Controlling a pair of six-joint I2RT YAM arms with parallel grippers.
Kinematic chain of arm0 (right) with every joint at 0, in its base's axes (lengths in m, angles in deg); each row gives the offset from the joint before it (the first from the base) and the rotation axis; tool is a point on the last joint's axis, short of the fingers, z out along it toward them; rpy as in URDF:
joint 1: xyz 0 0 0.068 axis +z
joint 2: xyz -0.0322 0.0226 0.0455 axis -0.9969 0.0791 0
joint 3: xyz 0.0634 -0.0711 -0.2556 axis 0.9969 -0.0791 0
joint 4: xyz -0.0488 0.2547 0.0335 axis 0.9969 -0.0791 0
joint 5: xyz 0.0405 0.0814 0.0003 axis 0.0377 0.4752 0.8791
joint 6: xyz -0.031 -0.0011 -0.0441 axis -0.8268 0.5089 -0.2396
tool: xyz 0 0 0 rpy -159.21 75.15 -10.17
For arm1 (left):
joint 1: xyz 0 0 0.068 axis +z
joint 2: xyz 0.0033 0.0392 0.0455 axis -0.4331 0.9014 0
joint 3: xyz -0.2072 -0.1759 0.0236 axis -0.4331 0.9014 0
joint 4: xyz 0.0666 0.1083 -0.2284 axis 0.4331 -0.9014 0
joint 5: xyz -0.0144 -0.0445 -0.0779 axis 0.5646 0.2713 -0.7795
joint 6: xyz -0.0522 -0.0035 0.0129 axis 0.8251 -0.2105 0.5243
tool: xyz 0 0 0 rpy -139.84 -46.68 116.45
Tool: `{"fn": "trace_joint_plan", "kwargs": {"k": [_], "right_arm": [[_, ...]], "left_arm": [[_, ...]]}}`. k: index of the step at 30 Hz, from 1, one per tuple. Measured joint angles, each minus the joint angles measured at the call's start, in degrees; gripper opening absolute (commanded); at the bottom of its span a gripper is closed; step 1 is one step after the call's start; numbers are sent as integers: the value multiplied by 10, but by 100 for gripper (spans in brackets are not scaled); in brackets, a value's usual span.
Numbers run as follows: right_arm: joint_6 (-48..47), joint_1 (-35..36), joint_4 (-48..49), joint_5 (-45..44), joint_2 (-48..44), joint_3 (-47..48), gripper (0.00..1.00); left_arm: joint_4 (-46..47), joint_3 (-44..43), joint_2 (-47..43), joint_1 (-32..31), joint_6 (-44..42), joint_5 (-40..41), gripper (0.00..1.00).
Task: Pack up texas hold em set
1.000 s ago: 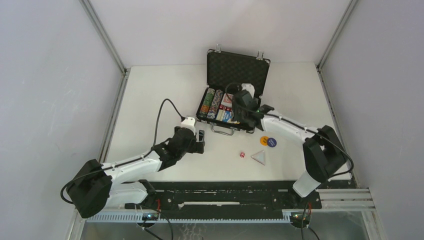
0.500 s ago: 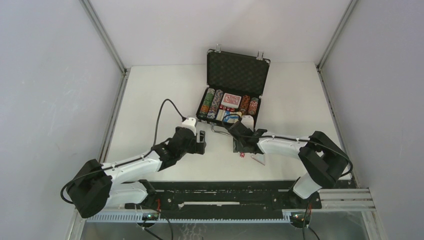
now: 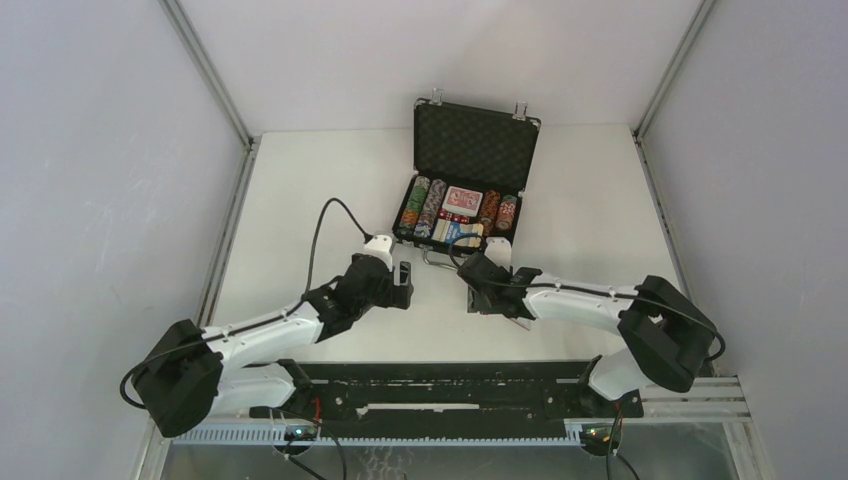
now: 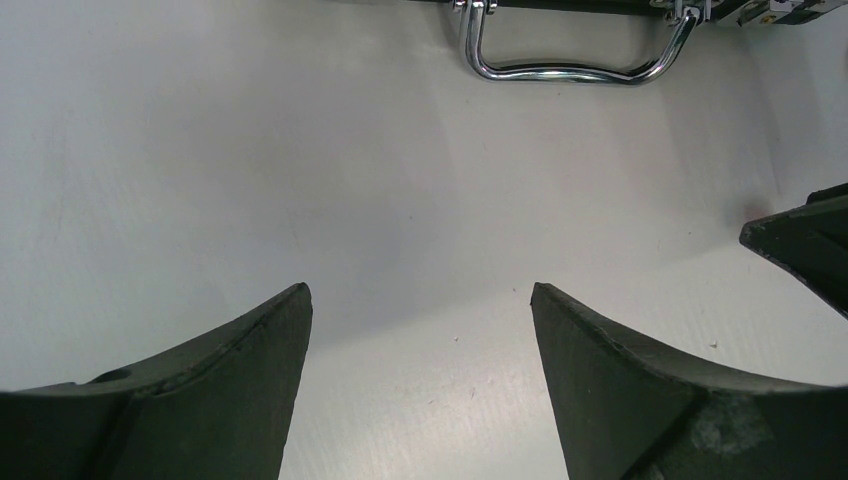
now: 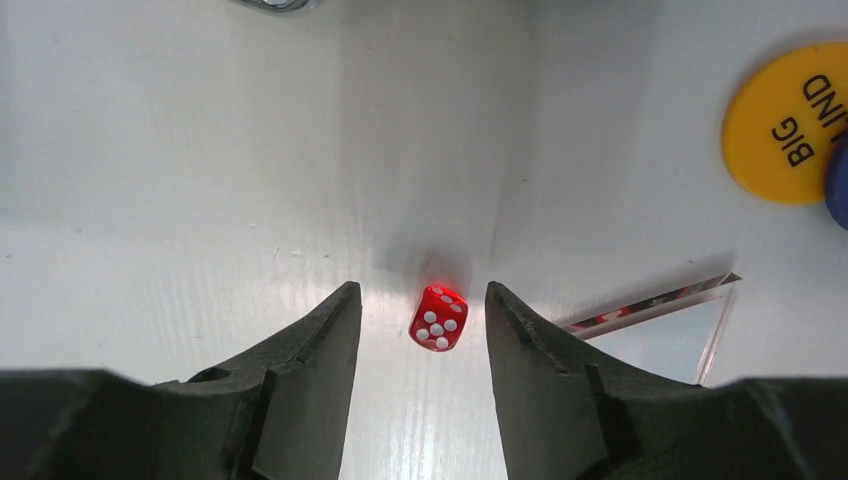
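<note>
The black briefcase (image 3: pixel 470 212) lies open at the back of the table, its foam-lined lid (image 3: pixel 476 134) upright. Rows of poker chips (image 3: pixel 424 208) and red-backed cards (image 3: pixel 463 199) sit in it. In the right wrist view a red die (image 5: pixel 438 318) lies on the table between the fingertips of my right gripper (image 5: pixel 422 292), which is open and touches neither side of it. Beside it lie a clear triangle piece (image 5: pixel 668 322) and a yellow "BIG BLIND" button (image 5: pixel 785 125). My left gripper (image 4: pixel 420 292) is open over bare table, near the case's silver handle (image 4: pixel 575 62).
A blue button's edge (image 5: pixel 840 190) shows next to the yellow one. From above, my right gripper (image 3: pixel 487 299) is low in front of the case and hides the die. My left gripper (image 3: pixel 403 283) is left of it. Grey walls enclose the table.
My right arm has come away from over the open case and dropped to the table in front of it, around the red die. The left arm has not moved.
</note>
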Motion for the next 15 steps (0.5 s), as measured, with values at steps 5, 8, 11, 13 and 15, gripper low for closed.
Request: {"fn": "trace_joint_plan", "kwargs": {"k": [5,8,11,13,15], "right_arm": [[5,6,-7,-4,-22,-1,52],[8,9,-8,-4,-23,-1,51],[12,13,-8,-4,-21,-1,51],[14,15,-8,-5,-18,-1,50],[15,16,-8,-6,-11,-1,50]], "left_arm": [[0,0,-5,0,0,-1,85],[1,0,-10,0,0,-1,85],[2,0,-11,0,0,-1,85],[2,0,-11,0,0,-1,85],[3,0,-11,0,0,-1,85]]}}
